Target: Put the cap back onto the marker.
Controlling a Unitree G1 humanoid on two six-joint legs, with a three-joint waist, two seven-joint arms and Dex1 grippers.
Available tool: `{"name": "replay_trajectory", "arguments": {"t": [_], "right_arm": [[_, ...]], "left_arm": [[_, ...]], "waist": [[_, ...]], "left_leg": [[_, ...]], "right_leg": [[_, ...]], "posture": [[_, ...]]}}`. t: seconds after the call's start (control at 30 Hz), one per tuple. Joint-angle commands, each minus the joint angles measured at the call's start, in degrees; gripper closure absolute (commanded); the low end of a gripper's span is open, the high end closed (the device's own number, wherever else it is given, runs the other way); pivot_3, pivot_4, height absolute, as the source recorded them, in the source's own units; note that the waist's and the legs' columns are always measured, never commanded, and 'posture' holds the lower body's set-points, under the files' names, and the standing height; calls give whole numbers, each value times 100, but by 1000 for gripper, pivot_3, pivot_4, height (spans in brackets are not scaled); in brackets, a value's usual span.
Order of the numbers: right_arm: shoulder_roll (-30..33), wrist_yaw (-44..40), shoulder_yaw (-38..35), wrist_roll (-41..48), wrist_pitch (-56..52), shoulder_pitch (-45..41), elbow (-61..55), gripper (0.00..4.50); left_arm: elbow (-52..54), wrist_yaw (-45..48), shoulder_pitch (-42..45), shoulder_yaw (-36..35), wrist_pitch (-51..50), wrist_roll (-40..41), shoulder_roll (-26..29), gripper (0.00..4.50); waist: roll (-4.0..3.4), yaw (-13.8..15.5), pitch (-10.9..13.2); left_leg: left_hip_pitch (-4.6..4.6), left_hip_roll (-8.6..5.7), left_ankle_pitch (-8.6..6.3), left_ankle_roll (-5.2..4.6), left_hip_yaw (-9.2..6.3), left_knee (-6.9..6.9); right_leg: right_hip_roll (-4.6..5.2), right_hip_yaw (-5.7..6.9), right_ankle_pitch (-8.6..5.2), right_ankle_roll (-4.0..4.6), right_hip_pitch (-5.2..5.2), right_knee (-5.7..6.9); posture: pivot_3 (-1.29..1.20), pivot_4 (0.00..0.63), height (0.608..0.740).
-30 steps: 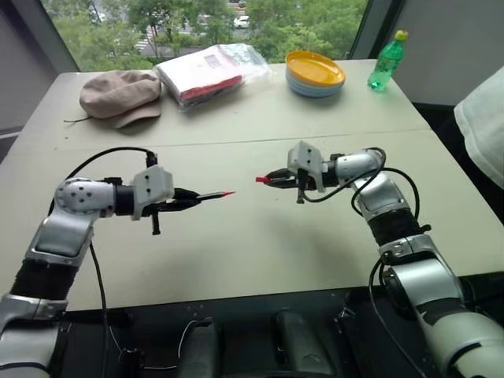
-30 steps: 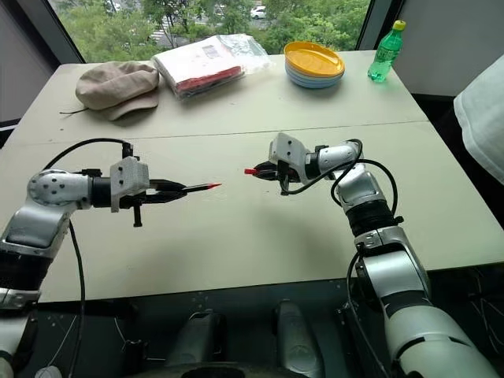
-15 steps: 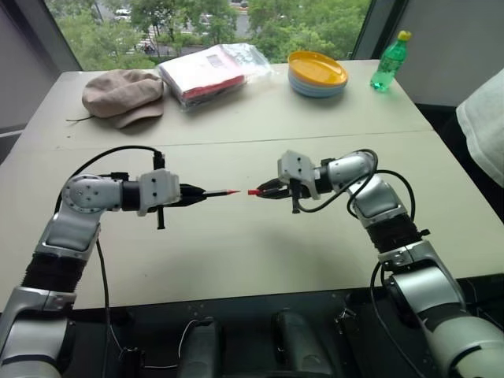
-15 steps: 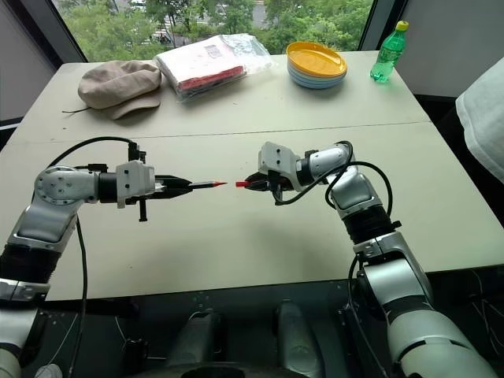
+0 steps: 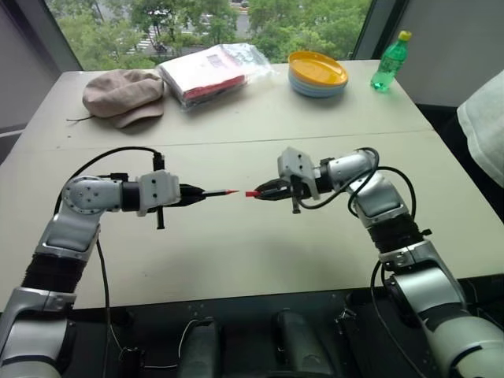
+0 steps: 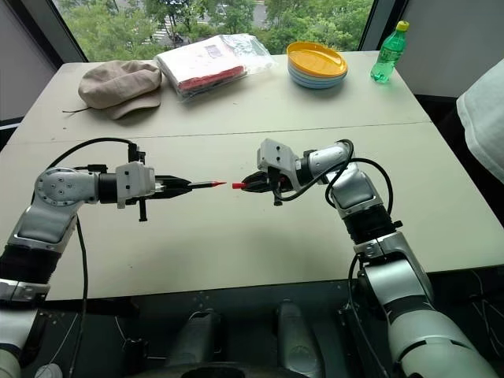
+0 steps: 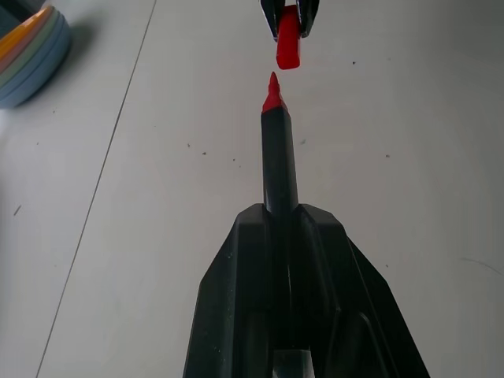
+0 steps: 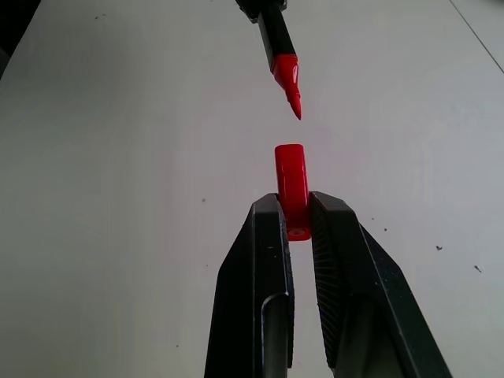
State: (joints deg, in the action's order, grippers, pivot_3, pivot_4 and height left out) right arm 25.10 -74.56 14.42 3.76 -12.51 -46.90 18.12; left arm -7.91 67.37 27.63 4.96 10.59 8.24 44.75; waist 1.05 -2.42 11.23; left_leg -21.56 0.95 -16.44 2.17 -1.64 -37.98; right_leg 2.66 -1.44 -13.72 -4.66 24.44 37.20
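The left gripper (image 5: 197, 194) pinches the marker (image 7: 279, 150), red tip toward the right gripper (image 8: 298, 216), which is clamped on the cap (image 8: 291, 181). Cap and tip face each other just apart above the table (image 5: 260, 252) — nearly in line (slightly angled, apparently) — so mating needs a small alignment.

Both arms are built of rounded silver-grey shells, with ribbed black sleeves around the forearm sections. A pale grey boxy housing sits at each wrist, and a thin black cable loops loosely from it back along the arm. The left gripper (image 5: 191, 194) and the right gripper (image 5: 268, 190) each end in two long, tapering matte black fingers (image 8: 264, 276), ridged on their inner faces.
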Motion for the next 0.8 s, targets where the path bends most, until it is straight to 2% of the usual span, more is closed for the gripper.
{"name": "replay_trajectory", "arguments": {"t": [0.03,0.8], "right_arm": [[42,14,-88,179,-68,-90,-278,4469],[-47,148,-21,267,-90,-143,-223,4469]], "left_arm": [[72,-39,11,-54,104,-6,9,4500],[155,-109,19,-61,250,-2,-34,4500]], "waist": [[0,0,0],[0,0,0]], "left_leg": [[0,0,0,0,0,0],[0,0,0,0,0,0]], "right_leg": [[0,0,0,0,0,0],[0,0,0,0,0,0]], "posture": [[0,150,740],[0,150,740]]}}
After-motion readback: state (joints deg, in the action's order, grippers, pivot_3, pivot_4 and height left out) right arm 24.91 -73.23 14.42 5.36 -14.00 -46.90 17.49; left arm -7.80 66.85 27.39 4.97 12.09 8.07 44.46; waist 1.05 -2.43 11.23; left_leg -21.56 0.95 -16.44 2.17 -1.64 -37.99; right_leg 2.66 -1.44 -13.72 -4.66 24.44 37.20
